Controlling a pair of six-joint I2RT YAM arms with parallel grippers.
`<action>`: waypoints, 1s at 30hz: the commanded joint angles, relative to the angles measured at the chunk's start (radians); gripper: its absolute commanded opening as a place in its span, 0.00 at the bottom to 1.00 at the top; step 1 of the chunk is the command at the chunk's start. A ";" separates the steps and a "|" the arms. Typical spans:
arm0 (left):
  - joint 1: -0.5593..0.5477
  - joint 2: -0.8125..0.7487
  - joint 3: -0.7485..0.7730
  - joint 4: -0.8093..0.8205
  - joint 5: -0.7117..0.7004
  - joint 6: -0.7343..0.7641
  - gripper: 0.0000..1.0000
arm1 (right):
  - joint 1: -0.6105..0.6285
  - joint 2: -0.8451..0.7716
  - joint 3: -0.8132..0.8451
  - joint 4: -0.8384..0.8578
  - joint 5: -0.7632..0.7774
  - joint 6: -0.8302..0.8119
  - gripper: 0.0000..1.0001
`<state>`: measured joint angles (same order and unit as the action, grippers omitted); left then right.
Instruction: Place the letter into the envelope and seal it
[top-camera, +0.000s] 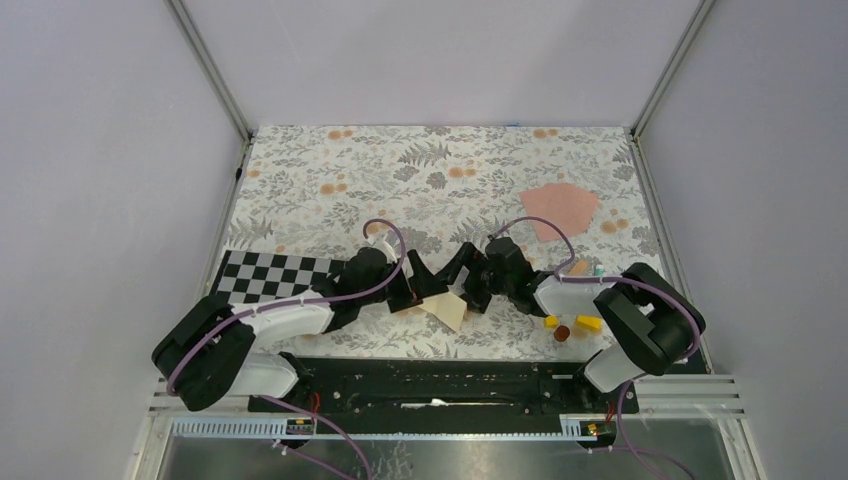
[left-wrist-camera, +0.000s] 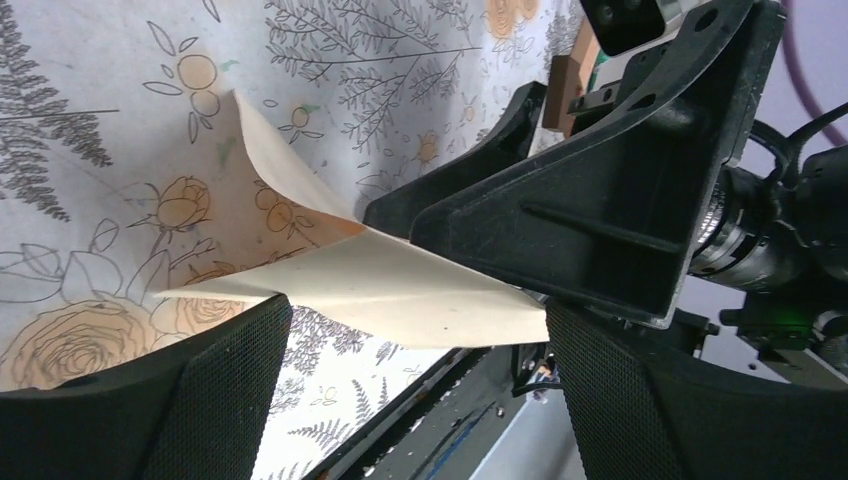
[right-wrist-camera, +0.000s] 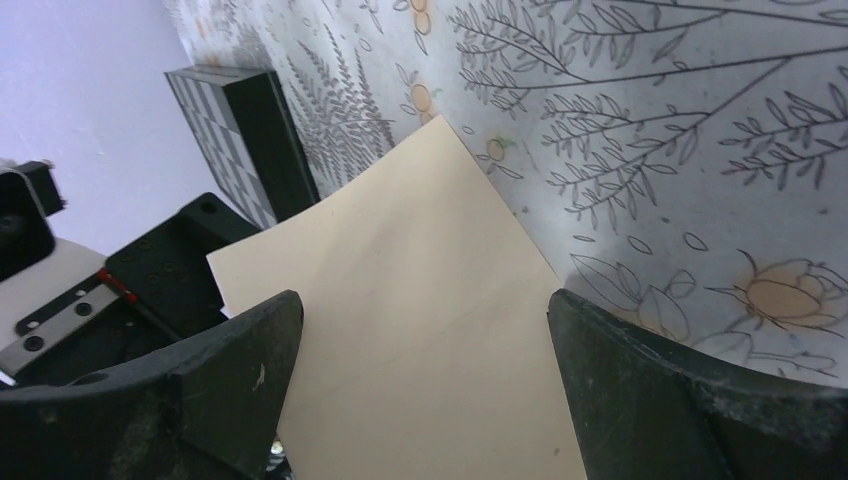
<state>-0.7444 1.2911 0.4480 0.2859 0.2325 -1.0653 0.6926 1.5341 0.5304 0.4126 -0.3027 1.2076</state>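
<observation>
The cream letter (top-camera: 446, 306) lies near the table's front edge, between my two grippers. In the left wrist view the letter (left-wrist-camera: 400, 285) is creased, with one part curling up off the cloth. My left gripper (top-camera: 419, 289) is open at its left side, and the sheet's edge reaches between the wide-apart fingers (left-wrist-camera: 150, 400). My right gripper (top-camera: 469, 285) is open on the other side, straddling the letter (right-wrist-camera: 430, 300) with nothing gripped. The salmon-pink envelope (top-camera: 560, 208) lies flat at the back right, well away from both grippers.
A black-and-white checkerboard (top-camera: 275, 275) lies at the left beside the left arm. Small yellow blocks (top-camera: 588, 323) and a brown piece (top-camera: 562, 332) sit near the right arm's base. The floral cloth (top-camera: 400, 170) covers the table, and metal frame posts stand at the back corners.
</observation>
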 joint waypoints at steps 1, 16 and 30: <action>0.028 0.025 0.055 0.160 0.003 -0.075 0.99 | -0.002 0.020 -0.002 0.115 -0.082 0.064 0.99; 0.117 0.233 0.245 0.180 0.122 -0.025 0.99 | -0.137 0.052 0.004 0.186 -0.090 0.112 0.99; 0.059 0.108 0.298 -0.155 0.017 0.157 0.95 | -0.139 -0.056 0.067 -0.102 0.040 -0.077 0.99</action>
<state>-0.6651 1.4456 0.7063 0.1696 0.2977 -0.9707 0.5449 1.5322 0.5522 0.4198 -0.3054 1.2236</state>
